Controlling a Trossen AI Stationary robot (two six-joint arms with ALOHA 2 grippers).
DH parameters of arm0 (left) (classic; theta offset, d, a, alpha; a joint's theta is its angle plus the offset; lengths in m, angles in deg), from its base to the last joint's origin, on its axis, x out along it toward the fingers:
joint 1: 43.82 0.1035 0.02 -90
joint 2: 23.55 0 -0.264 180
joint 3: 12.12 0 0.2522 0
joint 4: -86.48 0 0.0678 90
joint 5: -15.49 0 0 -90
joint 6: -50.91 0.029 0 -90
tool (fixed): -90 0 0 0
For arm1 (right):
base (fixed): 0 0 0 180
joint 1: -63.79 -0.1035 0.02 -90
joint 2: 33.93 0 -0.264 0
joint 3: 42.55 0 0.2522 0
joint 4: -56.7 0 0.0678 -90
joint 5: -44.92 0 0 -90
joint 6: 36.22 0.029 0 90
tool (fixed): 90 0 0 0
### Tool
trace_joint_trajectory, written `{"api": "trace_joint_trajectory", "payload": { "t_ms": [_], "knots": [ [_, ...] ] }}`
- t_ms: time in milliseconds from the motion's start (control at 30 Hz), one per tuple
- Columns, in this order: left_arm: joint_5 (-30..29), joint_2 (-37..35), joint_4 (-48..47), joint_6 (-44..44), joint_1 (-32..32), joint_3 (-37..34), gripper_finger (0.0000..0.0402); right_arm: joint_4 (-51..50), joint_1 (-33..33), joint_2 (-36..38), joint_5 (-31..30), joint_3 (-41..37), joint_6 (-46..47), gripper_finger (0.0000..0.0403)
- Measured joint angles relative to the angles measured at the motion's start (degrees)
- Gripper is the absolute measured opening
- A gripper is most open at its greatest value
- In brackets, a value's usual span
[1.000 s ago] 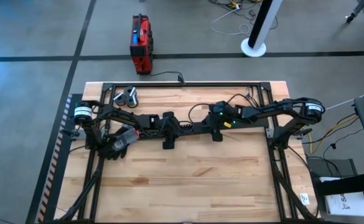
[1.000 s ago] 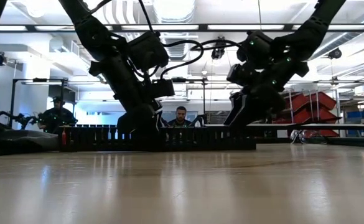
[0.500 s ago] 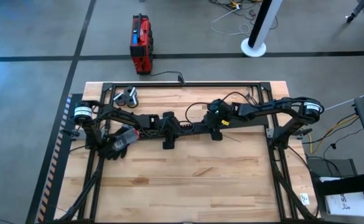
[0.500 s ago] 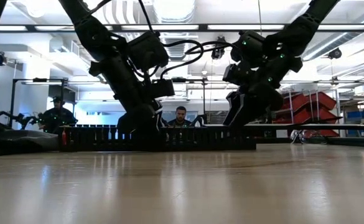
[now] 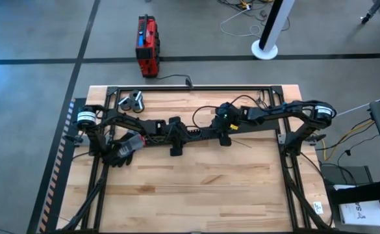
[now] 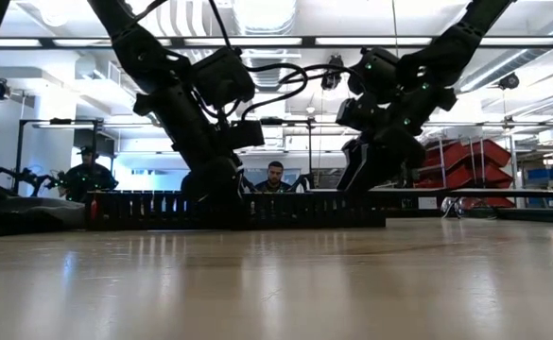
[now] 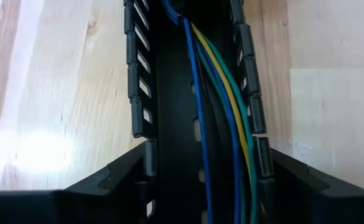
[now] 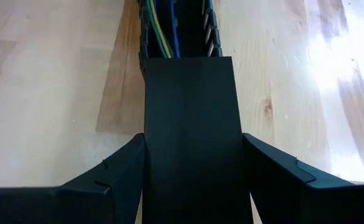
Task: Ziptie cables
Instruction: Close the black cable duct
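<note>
A long black comb-toothed duct (image 5: 196,133) lies left to right across the middle of the table. Blue, green and yellow cables (image 7: 216,118) run along its open channel. A flat black lid (image 8: 191,124) covers the duct's right stretch, and the cables (image 8: 163,28) show past the lid's end. My left gripper (image 5: 175,138) straddles the open duct (image 7: 169,143) near its middle. My right gripper (image 5: 227,133) straddles the lidded part near the right end. In the low view the duct (image 6: 238,210) rests on the tabletop, with both arms coming down onto it. My left gripper has the duct between its two fingers, one finger (image 7: 116,180) against each comb-toothed side wall (image 7: 145,155). The fingers come from above and lie across the duct. The duct stays flat on the table. My right gripper has the lidded duct between its two fingers (image 8: 116,174), which lie against the lid's long edges (image 8: 145,146). They come from above, slanting, across the duct. Lid and duct stay down on the table.
A black and grey glove-like bundle (image 5: 125,148) lies by the duct's left end, and a small grey tool (image 5: 132,101) lies at the far left. A black frame (image 5: 190,88) borders the table. A red box (image 5: 147,45) stands on the floor beyond. People (image 6: 274,176) sit behind the table.
My right gripper has moved toward the table's left edge along the duct, staying astride the lid. My left gripper and the duct have kept their place.
</note>
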Motion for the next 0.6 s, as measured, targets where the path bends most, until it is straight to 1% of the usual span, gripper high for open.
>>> {"api": "trace_joint_trajectory", "payload": {
  "t_ms": [233, 467, 600],
  "knots": [
    [-0.21, -1.7, 2.39, -1.54, 0.0, -0.15, 0.0262, -0.75, -0.04, 2.98, -1.75, -0.22, 0.5, 0.0219],
    [-0.27, -6.3, 6.69, -3.1, 0.0, -0.4, 0.0287, -0.91, -0.04, 3.23, -1.42, -0.31, -0.09, 0.0219],
    [-0.09, -6.79, 10.18, -3.19, 0.09, -0.09, 0.0299, -0.19, -0.09, 3.3, -1.24, -0.31, -0.23, 0.0219]
  ]
}}
